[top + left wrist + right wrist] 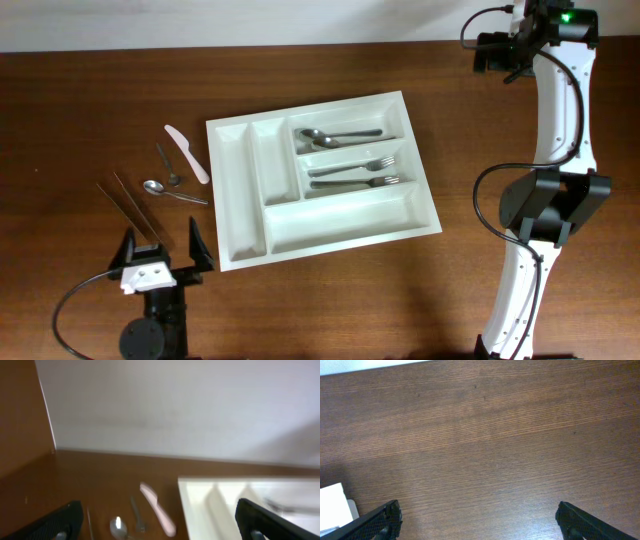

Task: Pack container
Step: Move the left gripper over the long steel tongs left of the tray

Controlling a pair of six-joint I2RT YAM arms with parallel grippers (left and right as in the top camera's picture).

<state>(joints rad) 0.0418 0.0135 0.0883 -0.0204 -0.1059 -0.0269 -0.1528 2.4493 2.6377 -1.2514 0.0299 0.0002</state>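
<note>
Tray (340, 222) holds spoons (330, 136), forks (352, 172); knife (187, 153), loose spoons (168, 189), chopsticks (130, 207) left outside; left gripper (162, 233), right gripper (477, 515) spread, empty.

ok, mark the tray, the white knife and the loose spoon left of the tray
tray (340, 222), overhead view, floor of the empty long compartment
white knife (188, 155), overhead view, middle of its length
loose spoon (178, 195), overhead view, middle of its handle
</note>
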